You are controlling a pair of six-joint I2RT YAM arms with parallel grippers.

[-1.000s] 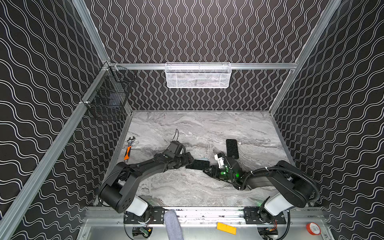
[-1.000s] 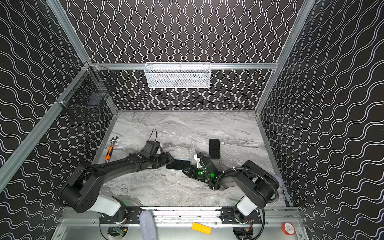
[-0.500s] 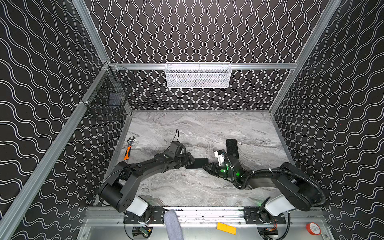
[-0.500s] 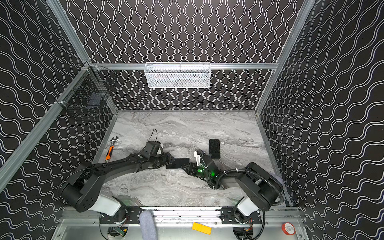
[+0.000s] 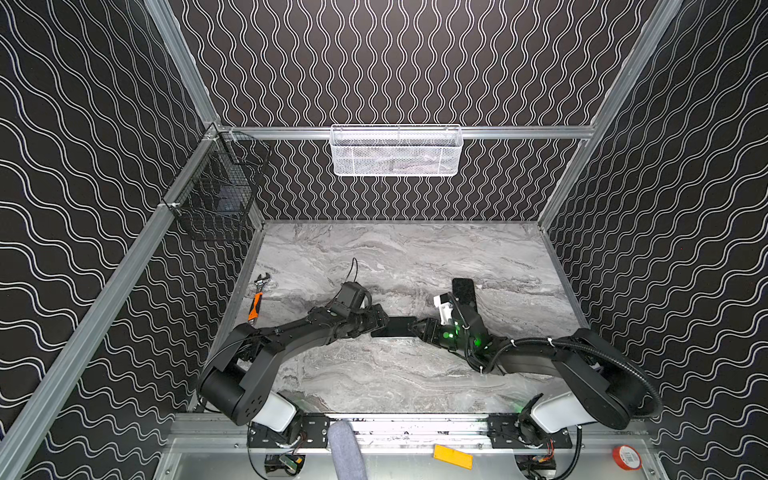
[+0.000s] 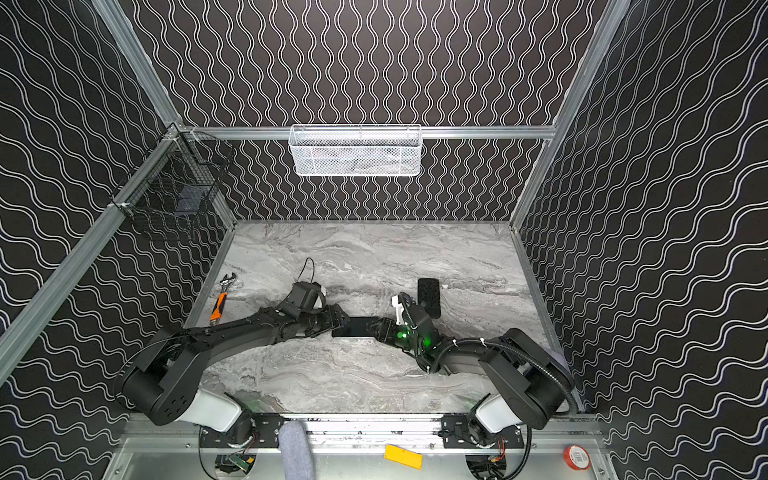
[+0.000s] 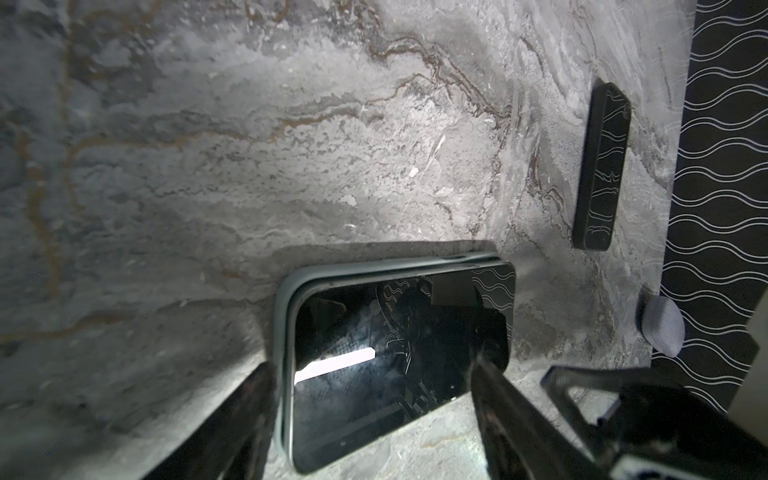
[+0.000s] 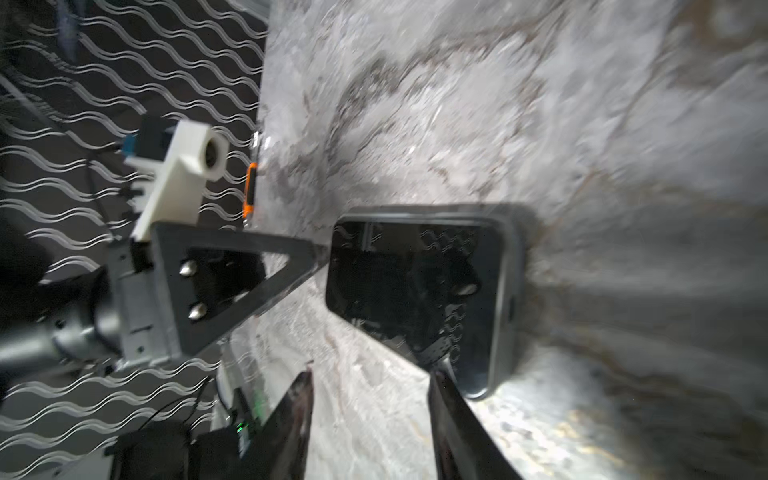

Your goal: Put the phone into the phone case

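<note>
The phone (image 5: 395, 326) (image 6: 355, 326) lies screen up in a grey-green phone case (image 7: 282, 332) (image 8: 507, 270) mid-table. At one corner its edge stands slightly above the rim. My left gripper (image 5: 380, 324) (image 7: 372, 365) is at the left end, open. One finger is at the case's left end and the other over the phone. My right gripper (image 5: 415, 328) (image 8: 371, 374) is at the right end, open over bare marble. One of its fingertips (image 8: 438, 376) touches the phone's near corner.
A second black phone-shaped slab (image 5: 464, 291) (image 7: 602, 166) lies flat just behind the right wrist. An orange-handled wrench (image 5: 258, 297) rests by the left wall. A black wire basket (image 5: 216, 199) hangs on the left wall and a white mesh basket (image 5: 397, 151) on the back wall.
My right gripper has risen a little at the phone's right end. The left gripper has stayed where it was, and the phone has settled into the case.
</note>
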